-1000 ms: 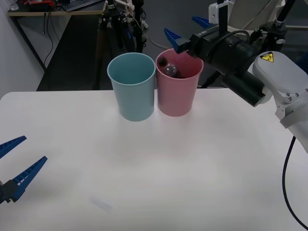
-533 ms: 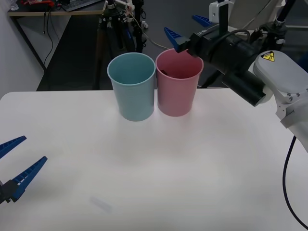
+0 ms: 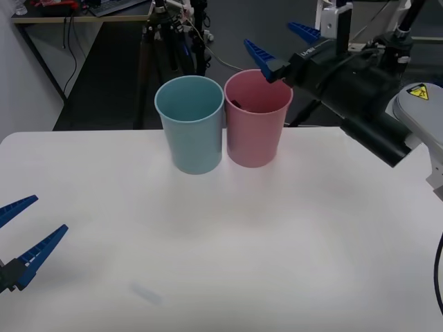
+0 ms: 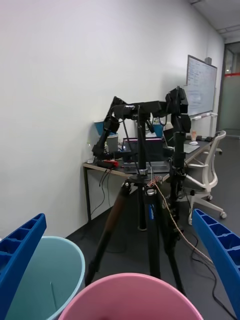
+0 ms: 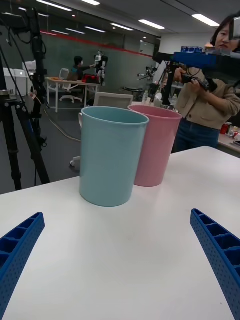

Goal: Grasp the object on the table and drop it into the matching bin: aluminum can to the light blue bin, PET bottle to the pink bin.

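PET bottle first: you can make out just a dark sliver of something inside the pink bin (image 3: 257,128), low against its inner wall nearest the light blue bin (image 3: 190,124); that is most likely its cap, though too little shows to be sure. If so, the drop looks done and no further grasp is needed.

Should you ever have to lift it again, expect a light, fairly stiff little bottle that may give under a hard squeeze. The liquid would shift its weight, and smooth plastic can slip. Take it across the ribbed body, not at the cap.

Working out from the pink bin: the light blue bin stands right beside it, touching or nearly so, and looks empty from above. Your right gripper (image 3: 285,43) hangs above the pink bin's far rim, jaws spread wide with nothing between them. The white table (image 3: 277,242) in front of the pink bin carries no object. Your left gripper (image 3: 24,238) waits well away from the pink bin at the near table edge, fingers also wide apart and empty.
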{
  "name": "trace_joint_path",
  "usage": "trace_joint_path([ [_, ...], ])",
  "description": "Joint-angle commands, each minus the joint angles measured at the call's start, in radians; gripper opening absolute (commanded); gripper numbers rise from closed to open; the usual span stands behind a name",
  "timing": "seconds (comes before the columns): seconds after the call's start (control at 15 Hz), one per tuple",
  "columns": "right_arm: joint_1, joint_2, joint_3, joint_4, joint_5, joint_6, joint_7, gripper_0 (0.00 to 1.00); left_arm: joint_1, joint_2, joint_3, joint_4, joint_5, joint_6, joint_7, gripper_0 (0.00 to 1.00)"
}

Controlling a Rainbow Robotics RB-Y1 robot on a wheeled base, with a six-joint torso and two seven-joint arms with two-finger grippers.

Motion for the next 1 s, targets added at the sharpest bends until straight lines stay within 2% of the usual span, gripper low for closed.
trace_joint_path([
  [0.07, 0.087, -0.089, 0.0, -0.113, -0.133, -0.001, 0.122, 1.0, 0.0, 0.0, 0.0, 0.0, 0.0, 0.0, 0.0, 1.0],
  [0.27, 0.202, -0.209, 0.0, -0.257, -0.317, 0.006, 0.26, 1.0, 0.0, 0.0, 0.0, 0.0, 0.0, 0.0, 0.0, 1.0],
  [0.4, 0.286, -0.243, -0.034, -0.328, -0.377, 0.006, 0.324, 1.0, 0.0, 0.0, 0.0, 0.0, 0.0, 0.0, 0.0, 1.0],
  [0.6, 0.412, -0.243, -0.107, -0.384, -0.363, -0.02, 0.324, 1.0, 0.0, 0.0, 0.0, 0.0, 0.0, 0.0, 0.0, 1.0],
  [1.0, 0.64, -0.223, -0.259, -0.392, -0.343, -0.213, 0.33, 1.0, 0.0, 0.0, 0.0, 0.0, 0.0, 0.0, 0.0, 1.0],
])
